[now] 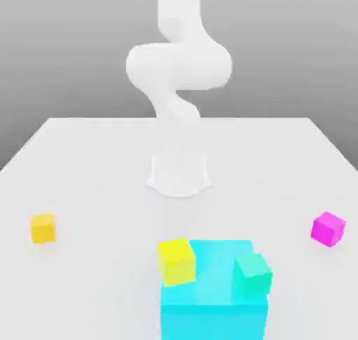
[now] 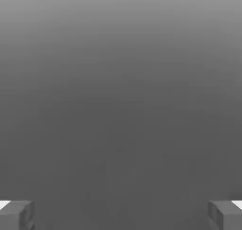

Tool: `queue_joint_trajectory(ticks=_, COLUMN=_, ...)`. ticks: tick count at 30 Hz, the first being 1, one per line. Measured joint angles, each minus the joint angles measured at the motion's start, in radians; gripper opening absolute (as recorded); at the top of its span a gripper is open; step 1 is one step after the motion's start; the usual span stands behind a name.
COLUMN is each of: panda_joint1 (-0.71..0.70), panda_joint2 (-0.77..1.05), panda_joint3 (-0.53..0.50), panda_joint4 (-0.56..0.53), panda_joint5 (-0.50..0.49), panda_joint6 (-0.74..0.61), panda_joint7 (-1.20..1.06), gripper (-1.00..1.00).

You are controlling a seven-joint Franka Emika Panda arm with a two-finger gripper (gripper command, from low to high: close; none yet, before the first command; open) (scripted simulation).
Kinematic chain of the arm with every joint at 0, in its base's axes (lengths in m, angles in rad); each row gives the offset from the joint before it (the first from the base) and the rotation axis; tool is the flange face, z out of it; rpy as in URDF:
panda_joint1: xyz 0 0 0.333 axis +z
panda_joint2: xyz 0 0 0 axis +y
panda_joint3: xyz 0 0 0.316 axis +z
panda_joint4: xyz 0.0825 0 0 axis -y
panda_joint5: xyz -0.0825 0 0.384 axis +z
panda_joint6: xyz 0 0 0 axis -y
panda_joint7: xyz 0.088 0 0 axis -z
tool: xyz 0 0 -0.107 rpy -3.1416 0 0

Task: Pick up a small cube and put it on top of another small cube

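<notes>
Right now the gripper is standing with its two fingers spread wide, nothing between them. On the white table the small pink cube is sitting by itself near the exterior view's right edge. A yellow cube is resting well apart at the left. Another yellow cube and a green cube are sitting on the big cyan block. The white arm is rising behind.

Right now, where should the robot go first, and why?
Probably swing the open pincer toward the pink cube on the exterior view's right and lower over it. Its fingers stand wide apart with nothing between them, and the pink cube sits alone on the table, away from the big cyan block, so it looks easy to grab.
</notes>
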Motion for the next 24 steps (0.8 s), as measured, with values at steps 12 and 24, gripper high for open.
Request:
queue_joint_trajectory(ticks=12, panda_joint1=0.208, panda_joint2=0.431, panda_joint3=0.265, panda_joint4=-0.189, panda_joint5=0.053, panda_joint6=0.243, panda_joint7=0.082, gripper=0.00)
queue_joint_trajectory(ticks=24, panda_joint1=0.471, panda_joint2=0.893, panda_joint3=0.354, panda_joint4=-0.333, panda_joint5=-0.265, panda_joint6=0.490, panda_joint7=0.414, gripper=0.00)
